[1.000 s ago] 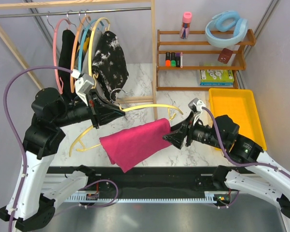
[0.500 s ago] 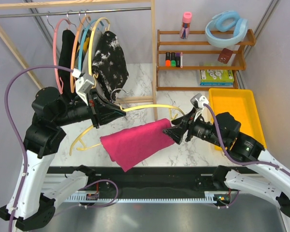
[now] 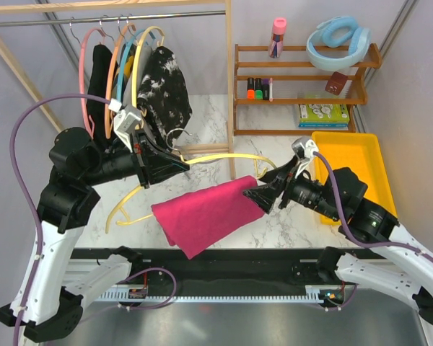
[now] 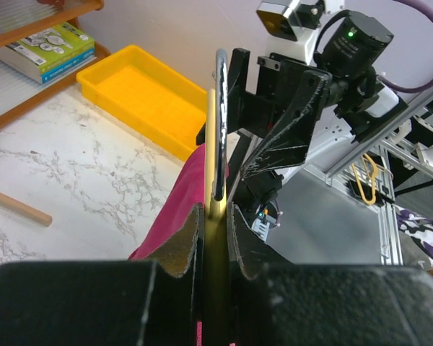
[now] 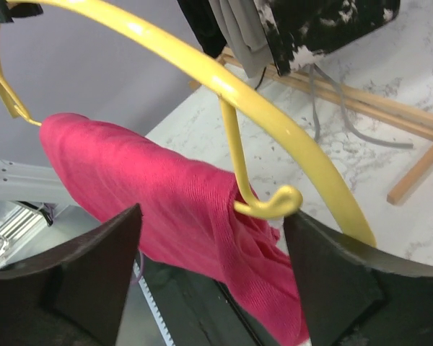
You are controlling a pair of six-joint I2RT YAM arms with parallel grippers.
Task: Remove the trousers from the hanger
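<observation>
Jaws: left pressed together on the hanger [image 3: 227, 157]; right spread wide, gripping nothing.
The left jaws pinch the pale-yellow hanger at its arch, close to the metal hook, and hold it over the marble table [image 3: 209, 115]. The magenta trousers [image 3: 206, 215] hang folded over the hanger, between the two arms. The right jaws stand at the trousers' right end, one finger either side of the fabric and the hanger's tip; contact cannot be told.

Bare marble bench [image 3: 274, 227] lies open behind and beside the trousers [image 3: 206, 213] draped over the hanger [image 3: 231, 156], while the wooden shelf [image 3: 310, 101], yellow tray [image 3: 346, 151] and hanging garments [image 3: 159, 86] crowd the far and right sides.
</observation>
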